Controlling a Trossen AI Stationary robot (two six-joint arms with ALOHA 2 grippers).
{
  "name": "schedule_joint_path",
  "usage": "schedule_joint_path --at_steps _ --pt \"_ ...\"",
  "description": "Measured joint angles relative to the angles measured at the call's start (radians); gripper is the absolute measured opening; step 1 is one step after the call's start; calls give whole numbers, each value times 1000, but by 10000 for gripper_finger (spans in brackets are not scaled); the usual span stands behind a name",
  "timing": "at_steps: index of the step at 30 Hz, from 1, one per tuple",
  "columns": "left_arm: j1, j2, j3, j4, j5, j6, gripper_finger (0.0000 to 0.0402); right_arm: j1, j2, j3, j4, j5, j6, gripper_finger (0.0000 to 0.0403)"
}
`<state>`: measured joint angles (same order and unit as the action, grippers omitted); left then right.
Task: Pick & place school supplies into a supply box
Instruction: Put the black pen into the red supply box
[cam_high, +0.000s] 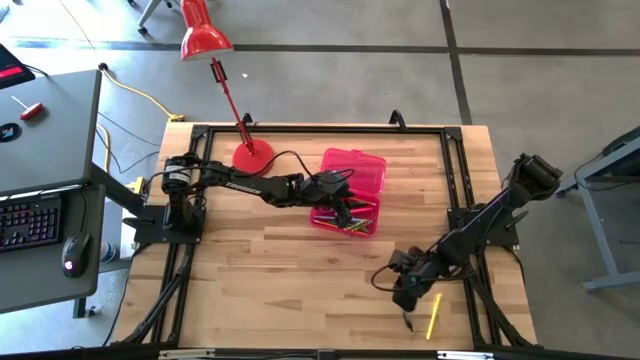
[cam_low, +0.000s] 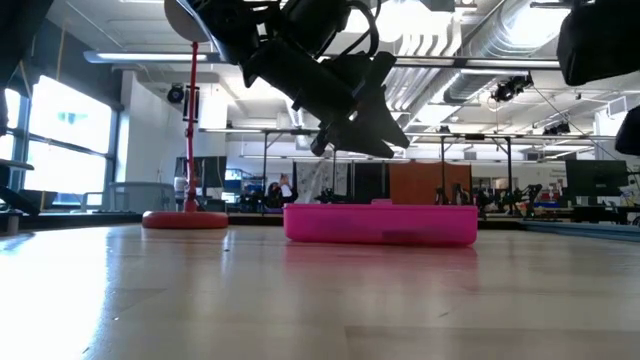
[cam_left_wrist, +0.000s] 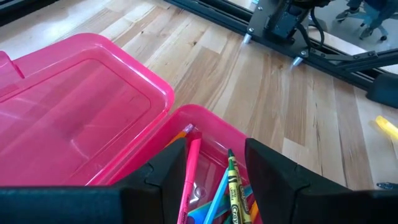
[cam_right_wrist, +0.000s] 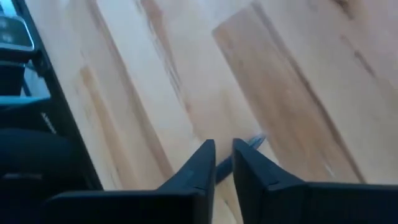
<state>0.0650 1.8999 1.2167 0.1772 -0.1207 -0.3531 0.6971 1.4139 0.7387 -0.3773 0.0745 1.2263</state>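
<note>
Locate the pink case (cam_high: 356, 166) at mid-table, just beside the round base of the red lamp (cam_high: 252, 155), with the lid folded back flat and the tray side nearer the front edge. Read the left wrist view for contents: several pens and crayons (cam_left_wrist: 232, 182) already lying in the tray, among them 1 pink, 1 green and 1 blue; treat the exact count as unreadable. Find the left gripper (cam_left_wrist: 214, 149) hovering directly over the tray with jaws about half open and nothing between them, consistent with a completed drop. Find the right gripper (cam_high: 405, 300) low over the bare wood near the front right corner, well apart from the case. Note 1 dark pen (cam_right_wrist: 255, 142) on the table right at its tips; record its state as cannot tell, held or not. Note 1 yellow pencil (cam_high: 434, 315) lying just beside that gripper, untouched. Rate progress as mostly done: most supplies boxed, at least 2 items left to carry across, lid not yet closed.
</note>
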Motion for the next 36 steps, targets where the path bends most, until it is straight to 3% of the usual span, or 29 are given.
schedule_joint_path --at_steps 4,7,10,14,20,36 --pt "0 0 0 0 0 0 195 24 0 0 -8 -31 15 71" --pt "0 0 0 0 0 0 195 42 0 0 -55 4 162 86" --pt "0 0 0 0 0 0 195 55 0 -1 -84 42 363 88" --pt "0 0 0 0 0 0 195 70 0 -1 -52 43 490 86" --pt "0 0 0 0 0 0 195 71 46 0 -29 -53 629 85" --pt "0 0 0 0 0 0 195 49 99 0 20 -80 548 99"
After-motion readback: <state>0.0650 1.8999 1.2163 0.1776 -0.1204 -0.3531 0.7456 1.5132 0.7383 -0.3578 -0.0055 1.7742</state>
